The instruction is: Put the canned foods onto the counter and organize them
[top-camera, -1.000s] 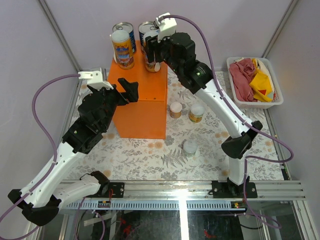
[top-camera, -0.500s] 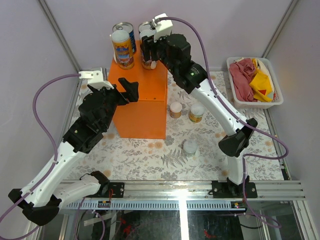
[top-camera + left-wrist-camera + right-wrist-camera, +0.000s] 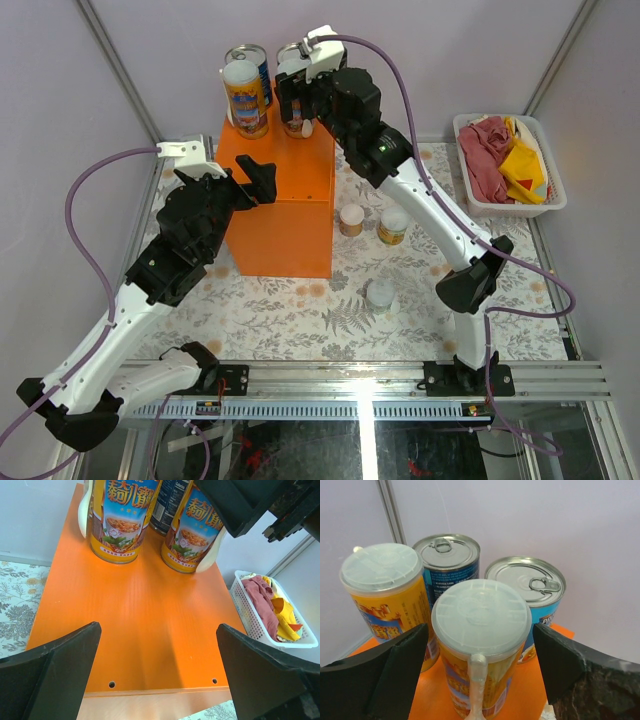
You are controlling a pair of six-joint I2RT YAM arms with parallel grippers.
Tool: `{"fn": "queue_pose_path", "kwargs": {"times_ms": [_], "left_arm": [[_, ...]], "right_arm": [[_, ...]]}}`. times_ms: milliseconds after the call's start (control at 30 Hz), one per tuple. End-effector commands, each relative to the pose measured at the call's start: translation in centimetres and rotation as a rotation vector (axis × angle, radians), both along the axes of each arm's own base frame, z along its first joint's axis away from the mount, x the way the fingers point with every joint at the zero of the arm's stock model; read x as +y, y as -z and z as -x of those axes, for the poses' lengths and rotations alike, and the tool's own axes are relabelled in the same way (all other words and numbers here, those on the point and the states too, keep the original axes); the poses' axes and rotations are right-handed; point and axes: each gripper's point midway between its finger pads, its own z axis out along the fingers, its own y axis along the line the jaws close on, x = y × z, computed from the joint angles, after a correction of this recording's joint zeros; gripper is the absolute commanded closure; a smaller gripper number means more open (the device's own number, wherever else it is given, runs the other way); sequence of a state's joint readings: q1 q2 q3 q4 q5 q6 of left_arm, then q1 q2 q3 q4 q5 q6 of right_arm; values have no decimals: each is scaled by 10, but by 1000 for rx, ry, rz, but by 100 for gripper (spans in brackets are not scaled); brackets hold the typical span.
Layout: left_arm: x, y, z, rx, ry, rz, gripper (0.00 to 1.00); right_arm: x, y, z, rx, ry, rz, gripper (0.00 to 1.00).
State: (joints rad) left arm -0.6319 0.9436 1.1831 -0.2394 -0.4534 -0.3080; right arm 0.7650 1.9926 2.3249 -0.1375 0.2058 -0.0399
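At the far end of the orange counter (image 3: 290,215) we see 4 cans (image 3: 246,95) standing close together. The right gripper (image 3: 480,630) is spread around the nearer yellow can (image 3: 479,612), not clamping it. The left gripper (image 3: 157,630) hangs released over the counter. 3 short cans (image 3: 380,294) stand on the fern-patterned table (image 3: 300,320), with pale walls (image 3: 150,40) around.

Two yellow-orange cans (image 3: 119,517) stand on the orange counter (image 3: 150,625) (far end).
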Motion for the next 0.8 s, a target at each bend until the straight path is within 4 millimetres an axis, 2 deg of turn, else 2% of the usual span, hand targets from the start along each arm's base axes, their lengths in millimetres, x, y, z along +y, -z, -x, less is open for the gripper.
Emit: {"fn": "queue_pose_path", "kwargs": {"times_ms": [0,200,367,500,567,667,767], "left_arm": [[8,-16,-1,-51,-30,15,0],[9,-19,-1,-56,-34,16,0],[10,-20,0,-57,-33,20,0],[11,-23,2,-60,-33,23,0],[11,-24,3,-61,-34,24,0],[12,-25,4,-62,-33,25,0],[13,-24,5,-60,-32,30,0]], "right_arm": [[-11,-65,24,-130,-20,-114,7],[-21,-72,31,-137,-5,-119,4],[-29,-71,35,-133,16,-116,4],[-43,-82,47,-148,25,-140,4],[-53,-88,57,-157,34,-156,4],[-80,-94,75,-156,77,-189,5],[-114,-76,82,-114,190,-188,6]]}}
